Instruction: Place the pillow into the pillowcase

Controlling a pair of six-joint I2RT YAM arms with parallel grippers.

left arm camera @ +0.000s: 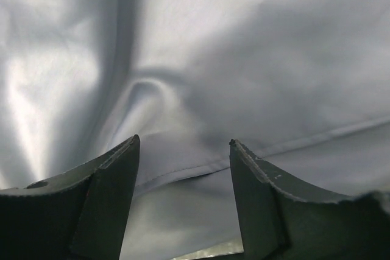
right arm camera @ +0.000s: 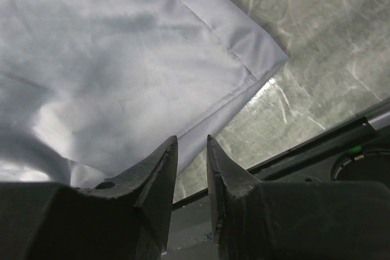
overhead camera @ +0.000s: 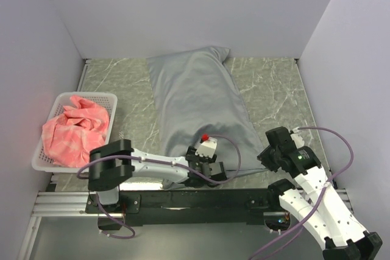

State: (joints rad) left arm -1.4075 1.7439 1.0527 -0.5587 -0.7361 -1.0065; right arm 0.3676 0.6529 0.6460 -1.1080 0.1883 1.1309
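Observation:
The grey pillowcase (overhead camera: 198,101) lies lengthwise on the marbled table, bulging along its middle. No part of the pillow shows in any view. My left gripper (overhead camera: 208,172) sits at the pillowcase's near edge, open, and in the left wrist view its fingers (left arm camera: 119,168) stand wide apart before a stitched hem (left arm camera: 304,141). My right gripper (overhead camera: 268,153) hovers by the near right corner of the pillowcase (right arm camera: 256,59). Its jaws stand a narrow gap apart with nothing between them (right arm camera: 192,138).
A white lattice basket (overhead camera: 61,98) holding a pink-red checked cloth (overhead camera: 76,129) stands at the left. White walls close in the table (overhead camera: 274,89) on three sides. A black rail (overhead camera: 201,199) runs along the near edge.

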